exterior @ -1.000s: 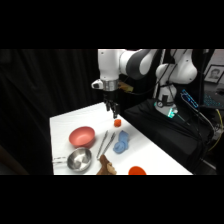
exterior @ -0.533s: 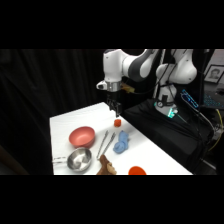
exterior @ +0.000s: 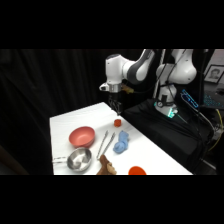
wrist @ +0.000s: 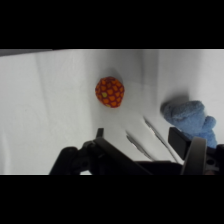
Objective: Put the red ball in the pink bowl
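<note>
One step in hand: approach, pre-grasp, nothing lifted yet.
Gripper [exterior: 117, 111]: hangs above the red ball [exterior: 118, 122], not touching it.
Fingers: spread apart in the wrist view, one tip [wrist: 100, 133] on the left, the other [wrist: 181, 142] on the right, holding nothing.
Ball: [wrist: 110, 92] rests on the white table [exterior: 65, 125], near the far edge, ahead of the fingers rather than between them.
Pink bowl [exterior: 82, 136]: nearer the camera, well apart from the ball.
Neighbours: metal tongs [wrist: 150, 137] and blue soft toy [wrist: 192, 117] lie near the ball.
Next move: my read, centre the ball between the fingers, descend, close, avoid the tongs.
</note>
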Motion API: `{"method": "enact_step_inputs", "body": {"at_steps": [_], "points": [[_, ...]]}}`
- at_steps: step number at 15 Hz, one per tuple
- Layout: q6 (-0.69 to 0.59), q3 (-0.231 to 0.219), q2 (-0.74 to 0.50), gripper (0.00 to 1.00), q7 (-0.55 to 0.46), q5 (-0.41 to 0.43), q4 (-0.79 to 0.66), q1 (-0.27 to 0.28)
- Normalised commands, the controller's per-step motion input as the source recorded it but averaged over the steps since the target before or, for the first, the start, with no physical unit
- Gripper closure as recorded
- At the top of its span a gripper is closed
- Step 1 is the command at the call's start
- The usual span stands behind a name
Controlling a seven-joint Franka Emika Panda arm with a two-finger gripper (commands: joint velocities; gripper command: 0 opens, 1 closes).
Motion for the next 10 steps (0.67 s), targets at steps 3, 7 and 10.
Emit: {"method": "enact_step_inputs", "body": {"at_steps": [3, 7, 10], "points": [[0.26, -0.07, -0.11, 0.0, -0.21, -0.029, -0.22, -0.086], [0.38, -0.048, -0.01, 0.0, -0.2, 0.061, -0.19, -0.05], [0.49, -0.026, 0.14, 0.0, -0.11, 0.055, -0.11, -0.045]]}}
